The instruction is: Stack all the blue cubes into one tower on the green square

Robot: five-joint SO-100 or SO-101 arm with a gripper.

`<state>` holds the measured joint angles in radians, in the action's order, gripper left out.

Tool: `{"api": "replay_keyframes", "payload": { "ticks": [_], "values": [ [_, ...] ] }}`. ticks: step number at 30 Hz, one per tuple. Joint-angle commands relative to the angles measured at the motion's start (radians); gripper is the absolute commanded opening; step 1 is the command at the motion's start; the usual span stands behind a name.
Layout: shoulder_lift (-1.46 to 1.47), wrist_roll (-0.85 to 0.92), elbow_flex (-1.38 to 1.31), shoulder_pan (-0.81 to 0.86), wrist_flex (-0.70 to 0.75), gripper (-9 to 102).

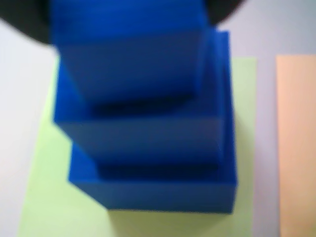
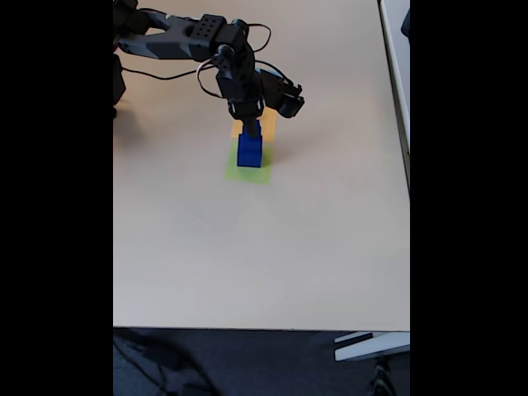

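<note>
1. Hanging straight down from the black arm (image 2: 198, 37), the hand (image 2: 250, 130) sits right at the top of the blue tower (image 2: 249, 152) in the fixed view; its fingers are clamped on the top cube, though the hand is small and dark there.
2. Dark rounded parts of the hand show in the upper corners of the wrist view, on either side of the topmost cube (image 1: 131, 49), but the fingertips themselves are blurred and out of clear sight.
3. Three blue cubes show in the wrist view as a stepped column: the top cube, a wider middle cube (image 1: 143, 131) under it, and the widest bottom cube (image 1: 163, 195) at the base.
4. The bottom cube rests on the green square (image 1: 44, 197), which spreads out to the left, right and below it in the wrist view.
5. In the fixed view the green square (image 2: 262, 174) lies flat on the tabletop (image 2: 264, 247) with the tower standing on its upper part.
6. An orange square (image 1: 296, 143) lies just beside the green one, to its right in the wrist view, with a narrow strip of pale tabletop between them; in the fixed view the orange square (image 2: 269, 124) shows just behind the tower, partly covered by the hand.
7. Black cables loop along the arm.
</note>
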<state>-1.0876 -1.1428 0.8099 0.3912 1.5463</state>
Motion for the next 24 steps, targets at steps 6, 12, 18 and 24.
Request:
{"api": "replay_keyframes", "payload": {
  "ticks": [6, 12, 18, 24],
  "values": [
    [-0.029, -0.011, -0.060, 0.002, 0.006, 5],
    [-0.032, -0.014, -0.061, 0.000, 0.008, 5],
    [-0.032, -0.014, -0.061, 0.000, 0.009, 5],
    [-0.032, -0.012, -0.061, 0.002, 0.011, 6]
  ]
}}
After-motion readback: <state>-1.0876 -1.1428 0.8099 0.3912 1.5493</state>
